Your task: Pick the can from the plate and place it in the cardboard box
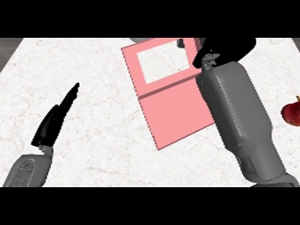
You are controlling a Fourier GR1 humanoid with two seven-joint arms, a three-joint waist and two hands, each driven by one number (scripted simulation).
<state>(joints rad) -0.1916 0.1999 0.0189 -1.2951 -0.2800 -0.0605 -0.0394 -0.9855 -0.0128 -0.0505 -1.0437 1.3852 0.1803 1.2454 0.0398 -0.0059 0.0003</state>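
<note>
Nearest, two grey forearms come in from the near edge of the white marbled counter (100, 145). The left hand (55, 118) shows at the near left, edge-on, its fingers straight and together, pointing to the far right; it touches nothing, and bare counter lies all around it out to the left edge, where a strip of grey floor shows.

The right forearm (239, 118) is long and runs from the near right up toward the far middle, lying across the right side of a pink box (168, 114). The box sits slanted in the middle of the counter, its long pink tray stretching toward the near side and its open square lid at the far end, with white counter showing through its window. The near corner of the tray ends just left of the forearm.

To the right, well apart from the arm and near the right edge, lies a red pear (295, 113) with a short stem, bare counter around it.

Farthest, the right hand (222, 49) hangs at the far right corner of the box, just beside the window. It is a dark mass and I cannot tell how its fingers stand, nor whether it holds anything. The can and the plate cannot be made out anywhere in the view.
</note>
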